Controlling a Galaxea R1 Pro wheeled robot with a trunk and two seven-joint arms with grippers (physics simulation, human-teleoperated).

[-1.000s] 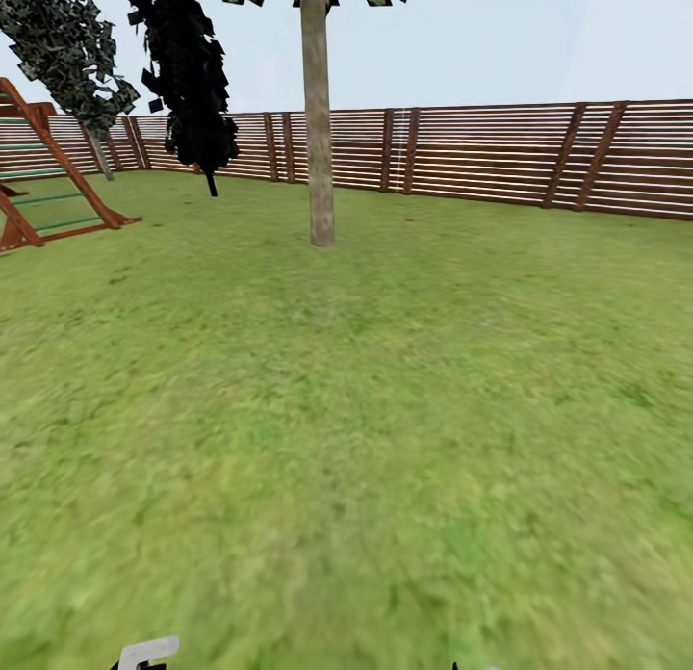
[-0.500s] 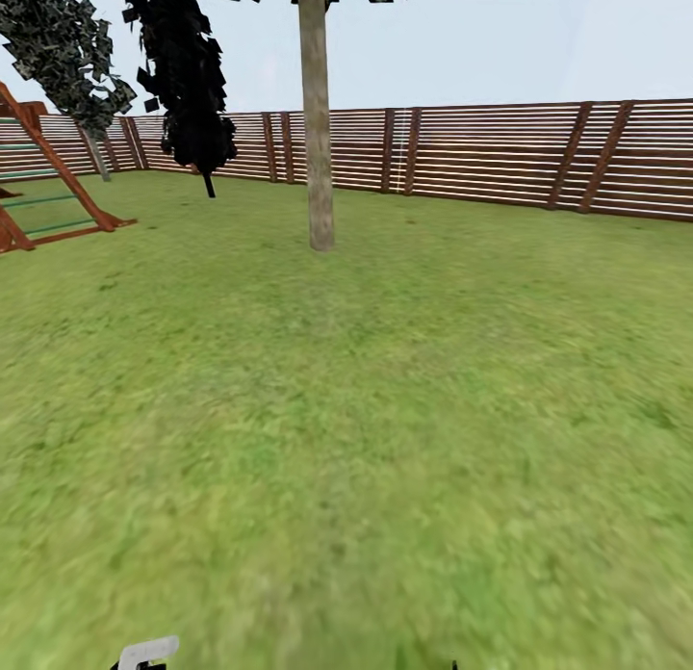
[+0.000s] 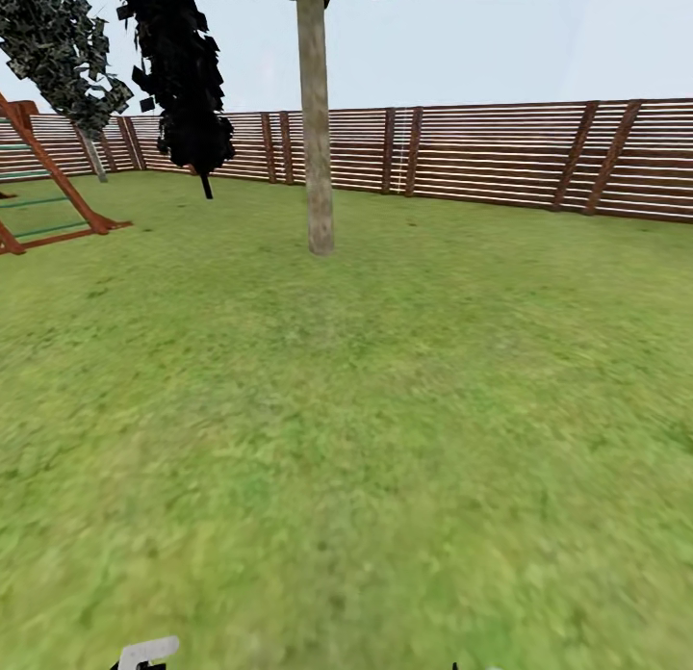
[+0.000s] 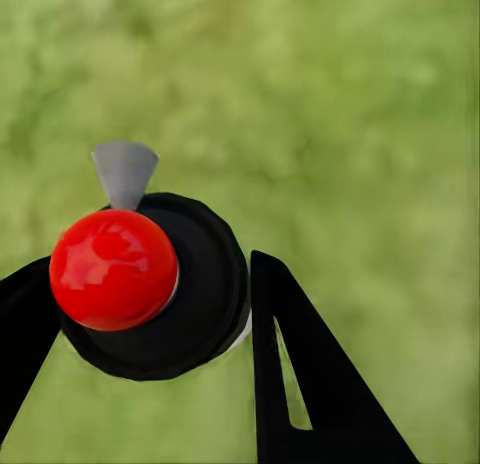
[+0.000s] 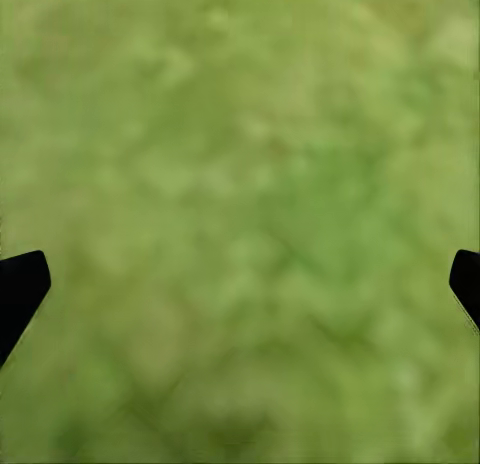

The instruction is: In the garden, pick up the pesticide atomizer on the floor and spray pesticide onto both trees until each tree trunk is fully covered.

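In the left wrist view the pesticide atomizer (image 4: 150, 294) is seen from above: a red dot on a dark round top with a small grey nozzle. My left gripper (image 4: 150, 319) is shut on it, one black finger (image 4: 300, 374) on each side. Something light-grey peeks in at the head view's bottom edge. One tree trunk (image 3: 315, 141) rises straight ahead across the lawn, grey-brown and bare, with foliage at the top edge. My right gripper (image 5: 240, 284) hangs open over grass, its fingertips (image 5: 20, 289) wide apart with nothing between them.
A brown slatted fence (image 3: 481, 155) closes the far side of the lawn. A dark shrub (image 3: 188, 92) and a leaning tree with grey-green leaves (image 3: 67, 44) stand at the back left. A red-brown wooden play frame (image 3: 48, 184) sits at the left edge. Grass lies between me and the trunk.
The whole head view has shifted a little: the trunk's base sits slightly lower and the play frame further left, so the camera has moved. The atomizer stays in the left gripper.
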